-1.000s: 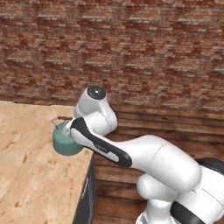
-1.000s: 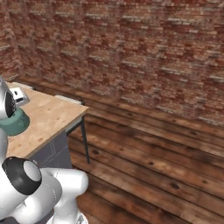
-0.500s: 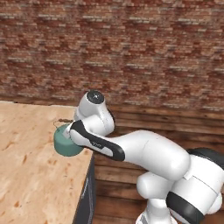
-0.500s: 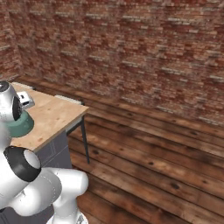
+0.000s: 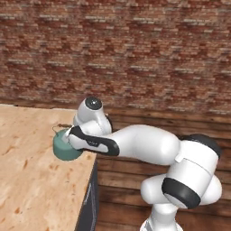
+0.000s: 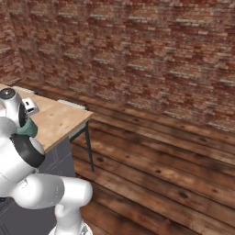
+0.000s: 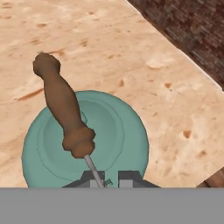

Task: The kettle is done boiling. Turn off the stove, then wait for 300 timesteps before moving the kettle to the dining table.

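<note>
The teal kettle (image 7: 87, 142) with its brown arched handle (image 7: 63, 109) is low over the light-wood dining table (image 7: 131, 52), near the table's right edge. I cannot tell whether its base touches the top. My gripper (image 7: 107, 178) is shut on the thin wire end of the handle, right above the kettle's body. From the left base view the kettle (image 5: 63, 149) peeks out from under my hand, above the table (image 5: 27, 180). In the right base view the kettle (image 6: 28, 128) shows beside my arm. The stove is out of view.
The small white shape behind the kettle is part of my hand. The table's corner and dark leg (image 6: 88, 147) stand over a wooden plank floor (image 6: 160, 170). A brick wall (image 5: 135, 54) closes the back.
My arm has reached further out over the table, carrying the kettle a little inward from the edge and slightly lower. The gripper stays shut on the handle.
</note>
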{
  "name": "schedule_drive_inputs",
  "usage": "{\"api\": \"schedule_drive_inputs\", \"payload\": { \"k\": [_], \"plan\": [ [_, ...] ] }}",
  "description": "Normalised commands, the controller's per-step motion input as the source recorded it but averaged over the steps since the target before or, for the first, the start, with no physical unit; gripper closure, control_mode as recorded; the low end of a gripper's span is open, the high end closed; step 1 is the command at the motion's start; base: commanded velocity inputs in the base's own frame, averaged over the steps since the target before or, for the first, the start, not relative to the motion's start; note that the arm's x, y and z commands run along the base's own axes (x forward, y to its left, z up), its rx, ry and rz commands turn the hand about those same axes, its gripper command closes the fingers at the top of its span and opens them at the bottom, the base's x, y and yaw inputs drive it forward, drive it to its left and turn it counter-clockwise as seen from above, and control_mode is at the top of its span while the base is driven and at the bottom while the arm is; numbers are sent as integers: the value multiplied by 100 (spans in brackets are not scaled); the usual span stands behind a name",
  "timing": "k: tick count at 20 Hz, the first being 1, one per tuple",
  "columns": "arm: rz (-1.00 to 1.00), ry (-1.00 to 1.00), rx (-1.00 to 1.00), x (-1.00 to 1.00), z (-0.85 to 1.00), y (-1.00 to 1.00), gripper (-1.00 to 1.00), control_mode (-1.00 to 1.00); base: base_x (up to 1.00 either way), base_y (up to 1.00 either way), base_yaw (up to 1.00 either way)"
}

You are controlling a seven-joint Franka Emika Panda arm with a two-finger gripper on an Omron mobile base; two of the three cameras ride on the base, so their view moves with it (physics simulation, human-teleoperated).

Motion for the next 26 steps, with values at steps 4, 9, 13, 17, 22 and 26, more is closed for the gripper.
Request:
{"api": "schedule_drive_inputs", "payload": {
  "k": [4,9,13,17,22,26],
  "plan": [
    [0,1,0,29,-16,21,100,-100,0,0,0],
    [0,3,0,25,-16,19,100,-100,0,0,0],
    [0,4,0,19,-18,14,100,-100,0,0,0],
    [0,3,0,17,-19,12,100,-100,0,0,0],
    [0,2,0,17,-19,13,100,-100,0,0,0],
    [0,2,0,16,-20,15,100,-100,0,0,0]
  ]
}}
